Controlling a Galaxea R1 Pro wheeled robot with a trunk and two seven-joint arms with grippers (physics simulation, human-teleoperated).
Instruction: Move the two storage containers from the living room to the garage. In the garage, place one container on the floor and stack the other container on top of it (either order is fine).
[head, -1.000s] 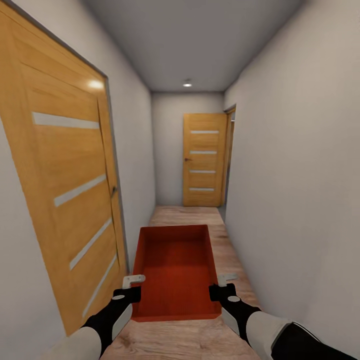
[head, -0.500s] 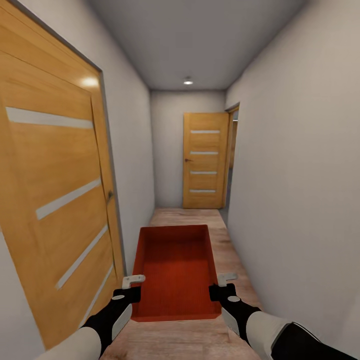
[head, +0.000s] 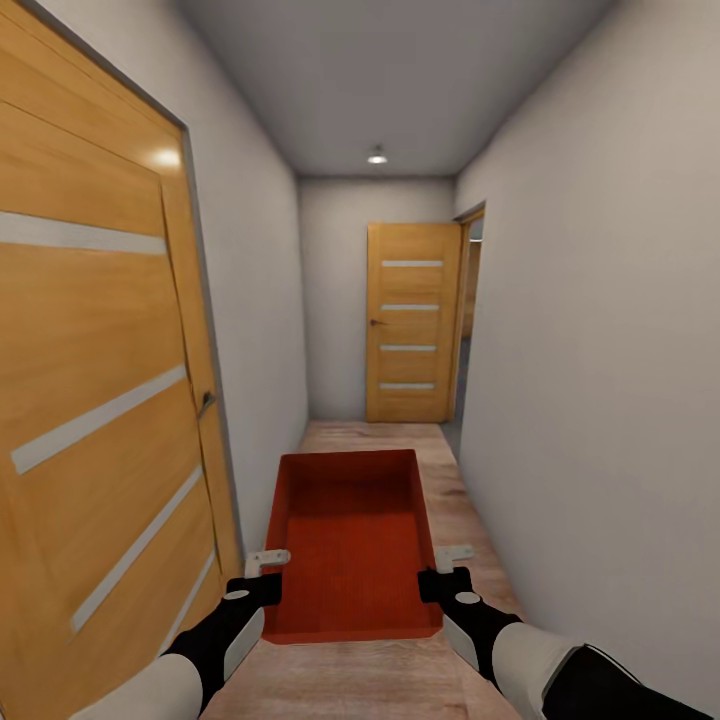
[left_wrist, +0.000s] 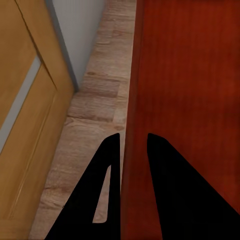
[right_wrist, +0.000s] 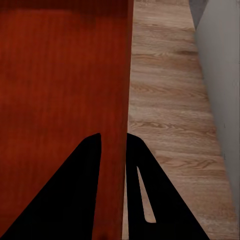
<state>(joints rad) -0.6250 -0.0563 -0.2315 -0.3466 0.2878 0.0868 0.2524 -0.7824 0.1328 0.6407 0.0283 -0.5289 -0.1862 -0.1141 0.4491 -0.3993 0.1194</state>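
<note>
Squarely container (head: 352, 545) wall between pincer (left_wrist: 131, 150) fingers

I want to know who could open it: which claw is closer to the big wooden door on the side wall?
Left. The left claw grips the storage container on the side facing the big wooden door. The right claw grips its far side.

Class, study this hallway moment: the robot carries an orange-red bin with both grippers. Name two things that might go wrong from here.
1. The left gripper and right gripper each pinch only a thin side wall of the storage container; a jolt might let it slip or tilt.
2. The corridor is narrow: the container or an arm may clip the wooden door close on the left.
</note>
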